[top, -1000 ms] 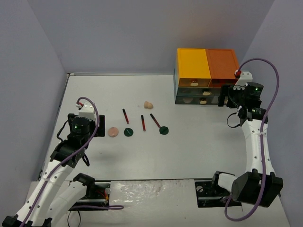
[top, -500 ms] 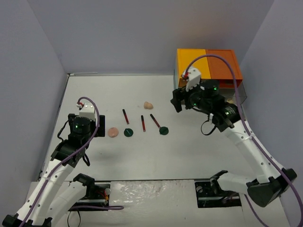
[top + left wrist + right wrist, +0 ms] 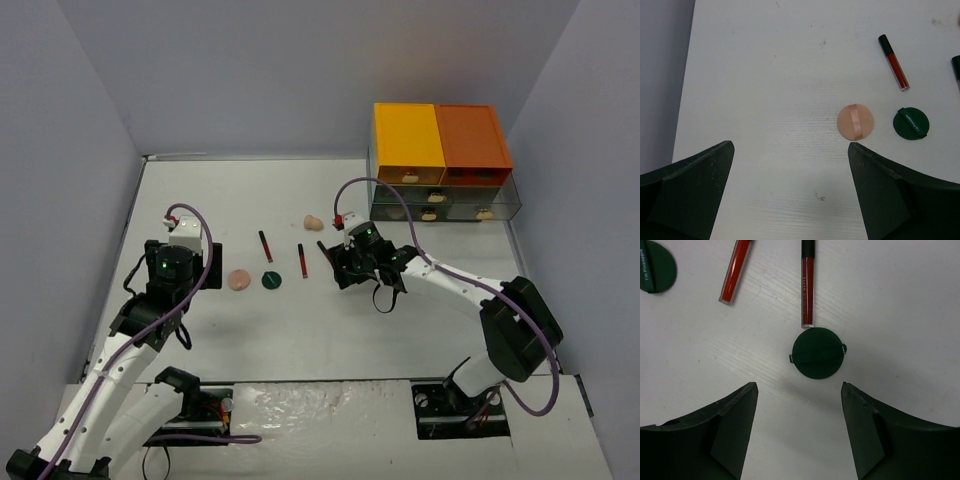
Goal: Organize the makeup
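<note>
The makeup lies in a loose row mid-table: a round peach compact (image 3: pixel 238 279), a dark green disc (image 3: pixel 270 279), two dark red sticks (image 3: pixel 265 245) (image 3: pixel 302 260) and a beige sponge (image 3: pixel 313 221). My right gripper (image 3: pixel 344 272) is open and hovers over a second dark green disc (image 3: pixel 818 353), which lies just ahead of its fingertips (image 3: pixel 747 395). A dark red stick (image 3: pixel 807 285) lies just beyond that disc. My left gripper (image 3: pixel 200 268) is open and empty, left of the peach compact (image 3: pixel 855 122). No white-lidded palette shows.
The yellow-and-orange-topped drawer unit (image 3: pixel 440 160) stands at the back right against the wall. Grey walls close in the table on the left, back and right. The right arm (image 3: pixel 450 280) stretches across the table's middle right.
My right arm has swung from the drawer unit leftward and down to the green disc near the sticks. The left arm has not moved.
</note>
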